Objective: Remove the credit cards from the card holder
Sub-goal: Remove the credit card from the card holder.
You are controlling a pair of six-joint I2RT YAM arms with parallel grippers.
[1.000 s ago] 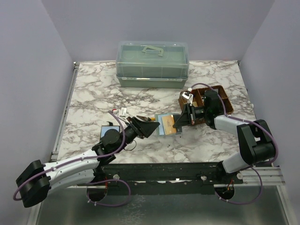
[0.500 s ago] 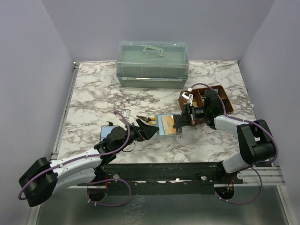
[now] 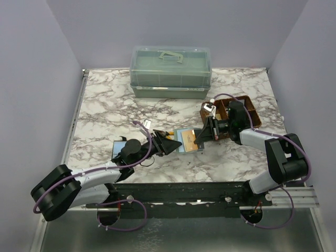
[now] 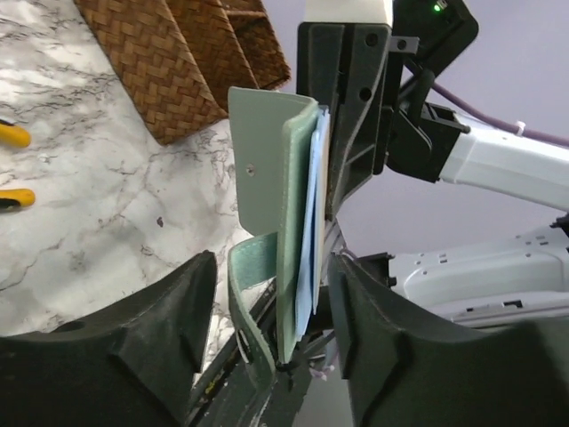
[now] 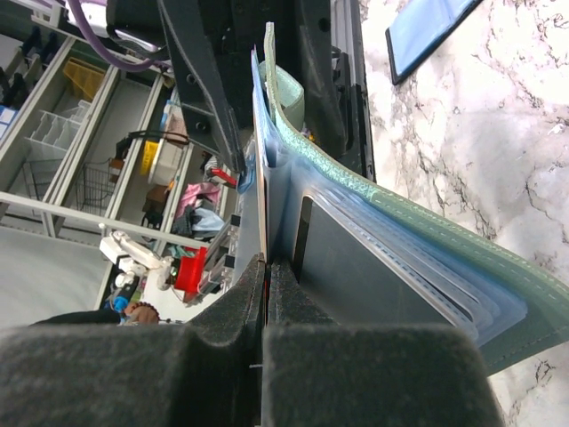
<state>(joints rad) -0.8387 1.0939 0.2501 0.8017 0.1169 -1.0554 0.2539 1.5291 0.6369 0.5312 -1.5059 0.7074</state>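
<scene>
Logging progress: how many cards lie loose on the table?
None seen: the bluish thing on the table beside the left arm is too big for a card. Some may be hidden under that arm; more sit in the card holder pinched by the right gripper.

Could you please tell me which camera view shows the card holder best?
The left wrist view: the card holder shows nearly whole, edge-on, framed by the open left tool. The right wrist view crops it to clear pockets clamped in the right tool. The top view shows it small, partly hidden by both tools.
</scene>
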